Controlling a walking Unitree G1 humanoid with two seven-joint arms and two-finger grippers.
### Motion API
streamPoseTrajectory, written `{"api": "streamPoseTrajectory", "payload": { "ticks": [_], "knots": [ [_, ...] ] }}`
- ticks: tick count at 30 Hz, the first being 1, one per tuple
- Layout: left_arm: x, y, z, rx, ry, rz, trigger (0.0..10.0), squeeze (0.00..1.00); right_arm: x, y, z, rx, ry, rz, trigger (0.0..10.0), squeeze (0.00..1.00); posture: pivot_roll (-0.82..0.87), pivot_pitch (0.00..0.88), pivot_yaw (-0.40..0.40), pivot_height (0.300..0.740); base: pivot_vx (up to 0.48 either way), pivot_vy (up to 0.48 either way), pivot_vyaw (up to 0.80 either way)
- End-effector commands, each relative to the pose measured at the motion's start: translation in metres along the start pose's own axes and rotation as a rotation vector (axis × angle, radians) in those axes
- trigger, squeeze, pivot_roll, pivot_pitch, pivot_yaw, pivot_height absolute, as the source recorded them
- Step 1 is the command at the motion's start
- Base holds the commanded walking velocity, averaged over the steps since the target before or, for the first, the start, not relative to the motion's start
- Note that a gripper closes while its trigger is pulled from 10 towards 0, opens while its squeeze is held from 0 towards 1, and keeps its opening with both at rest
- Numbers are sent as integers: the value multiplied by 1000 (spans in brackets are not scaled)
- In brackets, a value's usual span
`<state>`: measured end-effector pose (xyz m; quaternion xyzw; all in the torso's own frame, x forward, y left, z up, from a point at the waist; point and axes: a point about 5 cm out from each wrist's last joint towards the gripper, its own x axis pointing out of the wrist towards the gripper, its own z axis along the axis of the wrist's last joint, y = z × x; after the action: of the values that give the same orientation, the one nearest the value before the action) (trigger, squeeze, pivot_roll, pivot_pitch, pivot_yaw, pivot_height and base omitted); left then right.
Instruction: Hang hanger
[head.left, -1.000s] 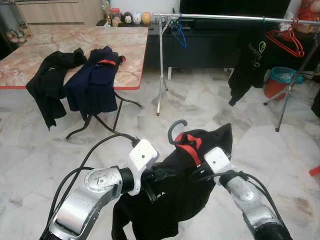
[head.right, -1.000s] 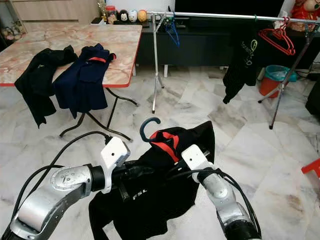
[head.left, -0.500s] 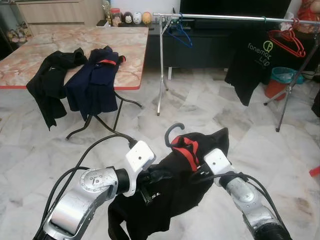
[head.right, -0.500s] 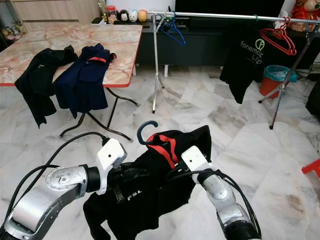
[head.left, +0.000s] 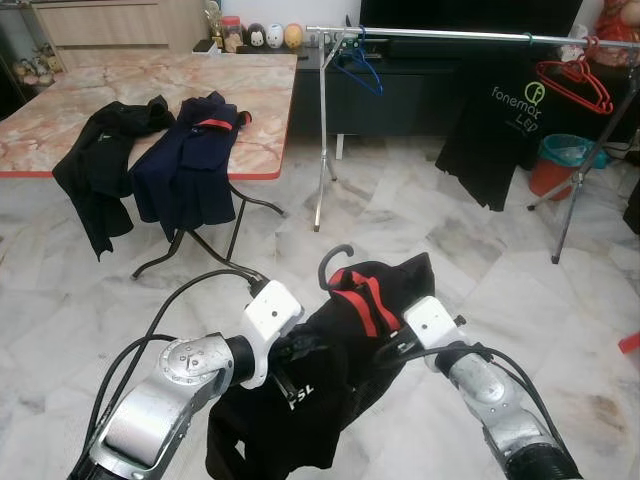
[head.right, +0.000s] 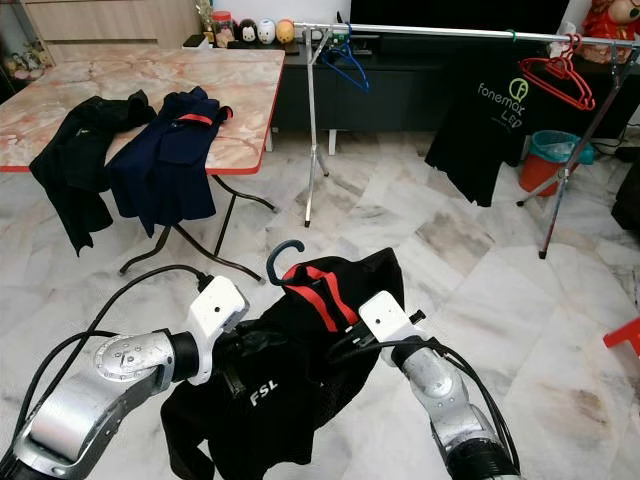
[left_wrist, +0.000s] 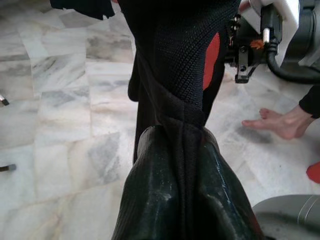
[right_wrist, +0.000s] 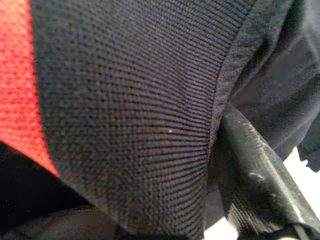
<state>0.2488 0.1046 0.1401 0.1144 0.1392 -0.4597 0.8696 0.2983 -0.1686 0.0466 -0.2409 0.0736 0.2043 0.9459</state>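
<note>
The left tool holds a black knit shirt with a red collar band, draped on a hanger whose dark curved hook stands up above it, over the marble-tiled floor. The left tool is pinched tight on a bunched fold of the cloth. The right tool is open at the shirt's shoulder, though fabric hides one of its fingers. Ahead stands a thin metal clothes rail carrying a black printed T-shirt. Two dark garments droop over the worktop's front edge.
</note>
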Motion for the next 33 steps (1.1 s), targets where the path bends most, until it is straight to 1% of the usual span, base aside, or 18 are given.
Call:
{"api": "streamPoseTrajectory", "payload": {
  "ticks": [1, 3, 10, 12, 15, 17, 18, 19, 20, 22, 23, 28, 29, 31, 32, 33],
  "knots": [
    [-3, 3, 0, 36, 4, -3, 10000, 0, 1, 1, 1, -6, 4, 10, 0, 0, 81, 0, -3, 740, 0, 0, 0],
    [-6, 5, -6, 53, 34, -5, 10000, 0, 0, 1, 0, -9, 9, 11, 0, 0, 81, 0, -3, 740, 0, 0, 0],
    [-13, 10, -8, 76, 60, -11, 10000, 0, 0, -1, -1, -30, 25, 10, 0, 0, 83, 0, -5, 740, 0, 0, 0],
    [-17, 8, -10, 86, 79, -55, 10000, 0, 0, -3, -1, -40, 26, 10, 0, 0, 81, 0, -6, 740, 0, 0, 0],
    [-20, 7, -12, 95, 98, -82, 10000, 0, 0, -4, 0, -54, 29, 16, 0, 0, 81, 0, -6, 740, 0, 0, 0],
    [-26, 7, -15, 108, 127, -115, 10000, 0, 0, -7, -1, -82, 38, 23, 0, 0, 81, 0, -9, 740, 0, 0, 0],
    [-33, 6, -20, 132, 170, -166, 10000, 0, -1, -11, -2, -98, 49, 24, 0, 0, 82, 0, -11, 740, 0, 0, 0],
    [-36, 6, -21, 142, 184, -183, 10000, 0, -1, -12, -2, -100, 52, 23, 0, 0, 82, 0, -11, 740, 0, 0, 0],
    [-42, 6, -25, 153, 215, -221, 10000, 0, -1, -14, -2, -104, 56, 27, 0, 0, 83, 0, -12, 740, 0, 0, 0],
    [-49, 7, -28, 161, 238, -248, 10000, 0, -1, -17, -2, -116, 62, 32, 0, 0, 83, 0, -12, 740, 0, 0, 0],
    [-55, 10, -30, 166, 259, -269, 10000, 0, 0, -18, -3, -126, 72, 42, 0, 0, 83, 0, -12, 740, 0, 0, 0],
    [-64, 14, -31, 195, 276, -291, 10000, 0, 0, -22, -4, -139, 83, 47, 0, 0, 85, 0, -15, 740, 0, 0, 0],
    [-67, 15, -30, 197, 261, -295, 10000, 0, 0, -22, -4, -144, 88, 56, 0, 0, 88, 0, -17, 740, 0, 0, 0],
    [-73, 23, -26, 198, 229, -274, 10000, 0, -1, -22, -5, -153, 96, 83, 0, 0, 89, 0, -19, 740, 0, 0, 0],
    [-78, 33, -22, 192, 206, -227, 10000, 0, -2, -22, -7, -160, 103, 108, 0, 0, 90, 0, -20, 740, 0, 0, 0],
    [-80, 35, -22, 187, 200, -214, 10000, 0, -2, -22, -7, -162, 104, 114, 0, 0, 90, 0, -20, 740, 0, 0, 0]
  ]
}}
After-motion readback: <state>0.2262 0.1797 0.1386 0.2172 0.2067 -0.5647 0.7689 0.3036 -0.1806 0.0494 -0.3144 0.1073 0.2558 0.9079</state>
